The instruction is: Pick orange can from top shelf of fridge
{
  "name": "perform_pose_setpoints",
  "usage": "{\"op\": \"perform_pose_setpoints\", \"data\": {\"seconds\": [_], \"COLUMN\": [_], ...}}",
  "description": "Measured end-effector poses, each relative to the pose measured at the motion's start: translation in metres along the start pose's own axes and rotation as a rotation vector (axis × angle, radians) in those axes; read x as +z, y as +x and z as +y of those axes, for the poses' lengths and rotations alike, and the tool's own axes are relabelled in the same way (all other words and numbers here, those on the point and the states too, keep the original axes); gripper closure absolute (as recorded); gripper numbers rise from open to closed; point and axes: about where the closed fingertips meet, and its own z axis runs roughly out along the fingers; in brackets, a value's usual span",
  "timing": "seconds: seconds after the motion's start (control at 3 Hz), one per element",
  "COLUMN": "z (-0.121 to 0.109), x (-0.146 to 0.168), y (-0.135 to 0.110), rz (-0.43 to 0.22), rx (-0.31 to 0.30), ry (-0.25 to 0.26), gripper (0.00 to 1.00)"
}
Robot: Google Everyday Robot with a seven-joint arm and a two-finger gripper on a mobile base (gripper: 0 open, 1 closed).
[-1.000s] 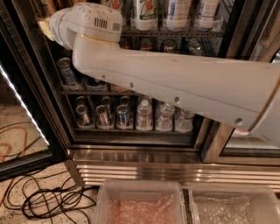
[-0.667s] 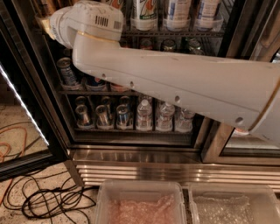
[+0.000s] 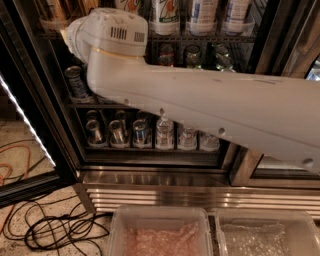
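One orange can (image 3: 54,9), tall, slim and shiny, stands at the far left of the top shelf (image 3: 200,37) of the fridge (image 3: 150,180), seated in a clear plastic tray (image 3: 52,24), with only its lower part inside the picture. It looks rigid but thin-walled, likely fairly heavy if full, and its smooth metal skin may be slick with cold damp, so a firm squeeze across the middle of the body, above the tray's lip, seems the safest hold; too hard a pinch could dent it. The gripper is hidden behind the arm's wrist housing (image 3: 112,32), which sits just right of that can at top-shelf height, so whether it is spread, closed or already holding the can cannot be told. Further right on the same shelf stand tall white cans (image 3: 165,12) with orange and green marks. The racks below carry short soda cans (image 3: 77,82) and small water bottles (image 3: 165,134). On the floor before the fridge are two clear plastic bins: the left bin (image 3: 160,211) holds pinkish crumpled material, the right bin (image 3: 265,212) paler, greyish crumpled material. Black and orange cables (image 3: 55,232) lie loose to the left.
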Motion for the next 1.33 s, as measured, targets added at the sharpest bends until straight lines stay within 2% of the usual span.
{"op": "perform_pose_setpoints", "data": {"seconds": [0.33,0.67,1.0,1.33], "z": [-0.010,-0.013,-0.014,-0.022], "x": [-0.032,-0.051,-0.046,-0.032], "y": [0.024,0.035,0.025,-0.002], "rz": [0.067,0.095,0.053,-0.034], "rx": [0.038,0.061,0.071,-0.009], "ry": [0.068,0.102,0.098,0.125], "gripper": [0.36,0.36,0.34,0.35]}}
